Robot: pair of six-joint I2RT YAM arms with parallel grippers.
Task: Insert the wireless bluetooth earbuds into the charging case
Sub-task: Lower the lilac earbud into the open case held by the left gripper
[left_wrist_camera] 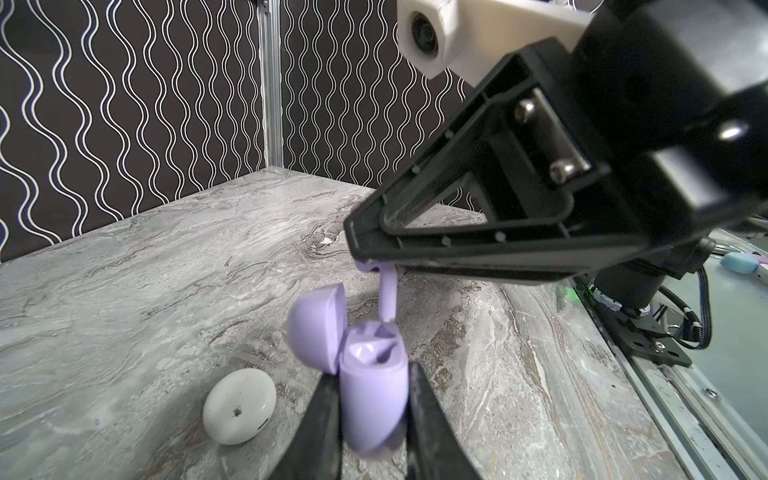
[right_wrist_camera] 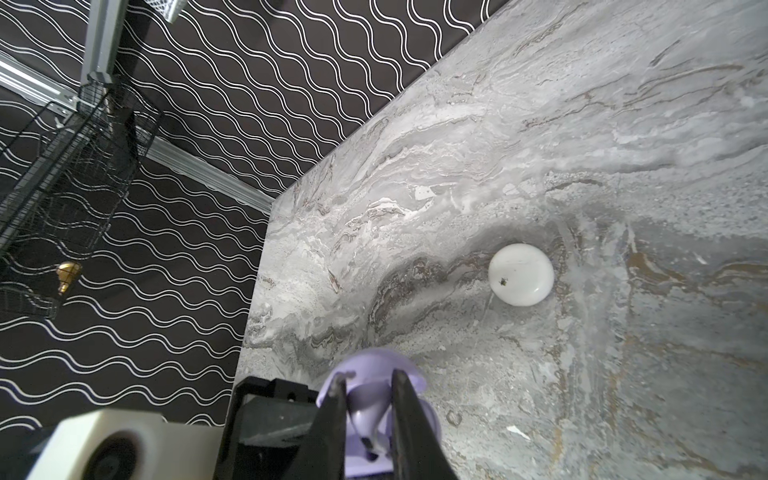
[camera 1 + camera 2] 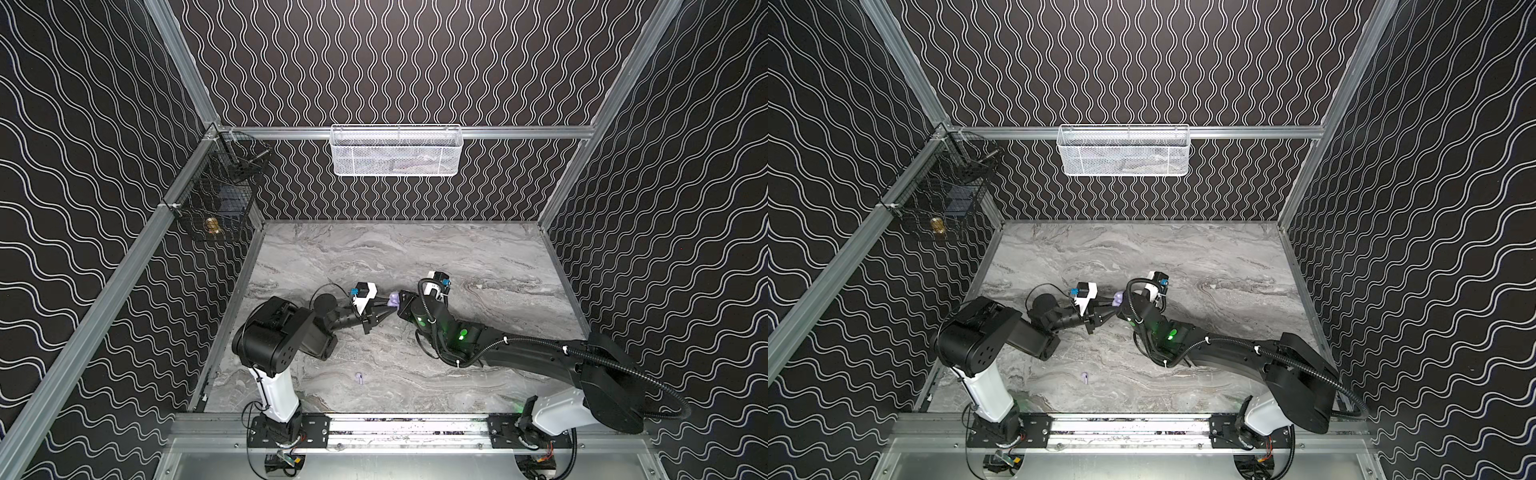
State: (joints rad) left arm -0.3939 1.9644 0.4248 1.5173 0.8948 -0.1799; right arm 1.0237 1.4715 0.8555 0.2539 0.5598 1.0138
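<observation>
Left gripper: clamped on open lavender case.
Right gripper: pinching lavender earbud, stem at case mouth.

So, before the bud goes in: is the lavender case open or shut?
Open: the lid of the lavender case stands swung back, baring its sockets.

Right gripper pinching lavender earbud at lavender case, white case on table
</observation>
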